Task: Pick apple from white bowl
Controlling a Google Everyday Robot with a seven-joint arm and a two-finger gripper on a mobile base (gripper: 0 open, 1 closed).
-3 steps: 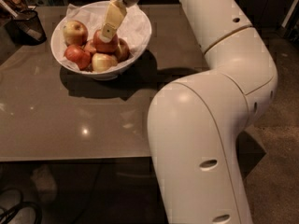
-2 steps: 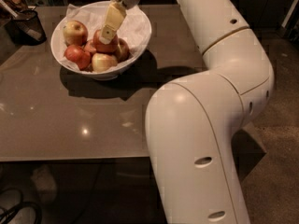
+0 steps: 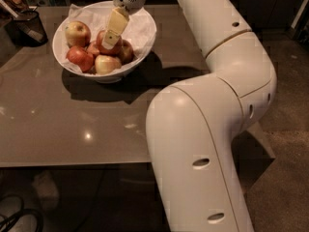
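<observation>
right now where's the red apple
In the camera view, upper left: the apple sits at the middle of the white bowl, partly hidden behind the claw, between the yellow apple and a darker apple.

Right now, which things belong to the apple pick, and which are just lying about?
Job: red apple; white bowl; hand, inside the bowl over that apple.
Lying about: yellow apple; orange-red apple; mesh basket at the table corner.

One view only: high up behind the arm [image 3: 207, 129], angled down across the table [image 3: 72, 124]. Arm close, fills right side; gripper [image 3: 112, 36] farther off, top-left, over white bowl [image 3: 140, 52].
</observation>
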